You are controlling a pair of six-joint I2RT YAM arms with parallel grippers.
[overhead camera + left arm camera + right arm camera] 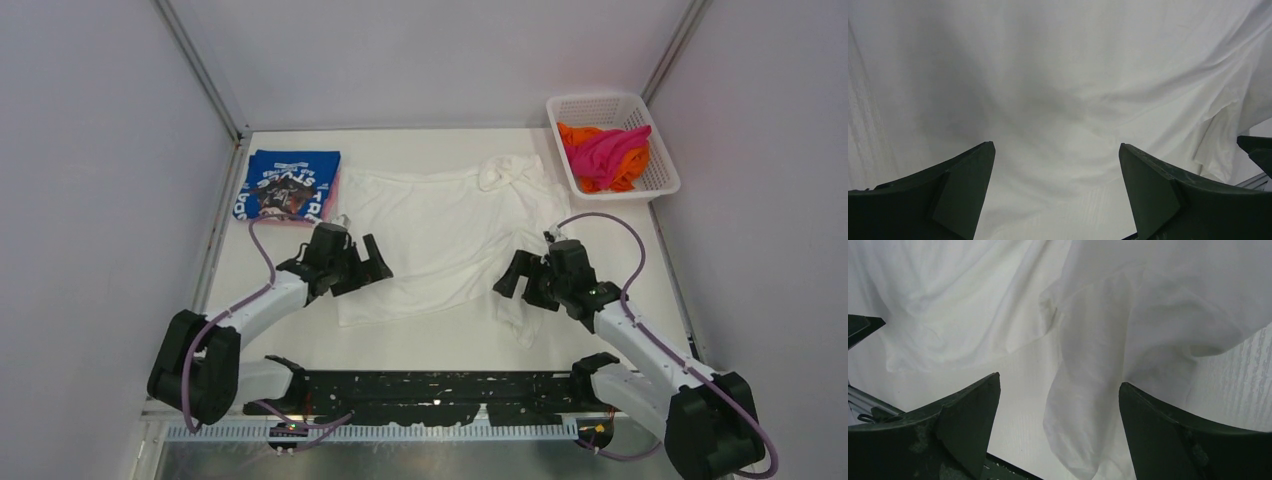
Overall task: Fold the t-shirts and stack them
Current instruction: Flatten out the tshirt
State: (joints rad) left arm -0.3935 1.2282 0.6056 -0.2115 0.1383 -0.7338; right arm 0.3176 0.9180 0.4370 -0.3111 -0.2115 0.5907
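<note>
A white t-shirt (pixel 440 240) lies spread on the table's middle, plain side up, with a bunched part at its far right and a loose flap at its near right. A folded blue t-shirt (pixel 288 185) with white lettering lies on a pink one at the far left. Magenta (pixel 605 148) and orange (pixel 628 172) shirts lie in the basket. My left gripper (pixel 372 262) is open over the white shirt's left edge (pixel 1058 100). My right gripper (pixel 515 278) is open above the shirt's near right flap (pixel 1088 405). Neither holds cloth.
A white mesh basket (pixel 660 185) stands at the far right corner. Grey walls and metal posts close in the table on the left, back and right. A black rail (pixel 430 385) runs along the near edge between the arm bases.
</note>
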